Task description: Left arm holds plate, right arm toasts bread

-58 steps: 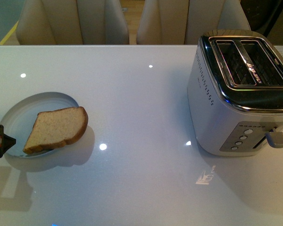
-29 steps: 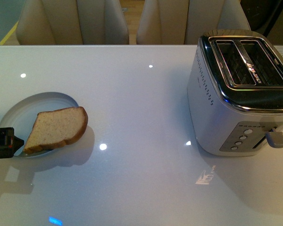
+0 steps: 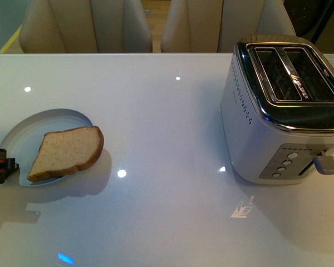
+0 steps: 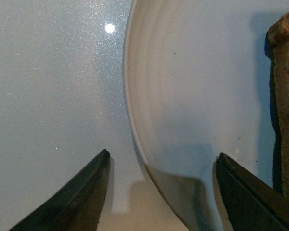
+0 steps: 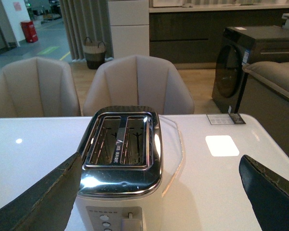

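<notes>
A pale grey-blue plate (image 3: 50, 123) lies on the white table at the left, with a slice of brown bread (image 3: 67, 152) on it, overhanging its near right rim. My left gripper (image 3: 3, 167) is open at the plate's left rim. In the left wrist view its open jaws straddle the plate's rim (image 4: 135, 130), one finger over the table and one over the plate, and the bread's crust (image 4: 285, 96) shows at the edge. A silver two-slot toaster (image 3: 284, 111) stands at the right. My right gripper (image 5: 159, 192) is open, above and in front of the toaster (image 5: 120, 163); it does not show in the front view.
Two beige chairs (image 3: 156, 25) stand behind the table's far edge. The toaster's lever (image 3: 325, 164) is up and its slots look empty. A small card (image 5: 226, 119) lies on the table's far right. A washing machine (image 5: 250, 62) stands beyond.
My left gripper moved right toward the plate's rim, then drew back a little to the left. The plate, bread and toaster have not moved.
</notes>
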Robot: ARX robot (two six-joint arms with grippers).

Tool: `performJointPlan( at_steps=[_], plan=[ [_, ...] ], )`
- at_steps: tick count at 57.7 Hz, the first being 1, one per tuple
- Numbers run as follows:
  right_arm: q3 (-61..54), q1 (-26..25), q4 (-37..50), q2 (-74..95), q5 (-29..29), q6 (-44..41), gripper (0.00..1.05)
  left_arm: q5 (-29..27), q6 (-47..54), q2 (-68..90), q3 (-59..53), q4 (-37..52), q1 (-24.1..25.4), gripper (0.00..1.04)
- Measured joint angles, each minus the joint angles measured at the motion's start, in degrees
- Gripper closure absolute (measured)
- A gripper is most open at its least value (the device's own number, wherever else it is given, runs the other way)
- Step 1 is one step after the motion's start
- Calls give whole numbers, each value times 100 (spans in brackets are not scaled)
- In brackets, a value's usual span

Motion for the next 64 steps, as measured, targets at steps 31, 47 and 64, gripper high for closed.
performJointPlan(
  at_steps=[31, 47, 64],
  plan=[
    [0, 0, 0, 0, 0, -2, 9, 686, -374, -448, -332, -625, 546, 102],
    [0, 0, 0, 0, 0, 0, 9, 769, -424, -1381, -682, -1241, 1084, 102],
    [0, 0, 0, 0, -2, 0, 9, 1019, -979, -3045, -1088, -2490, 1432, 102]
  ],
)
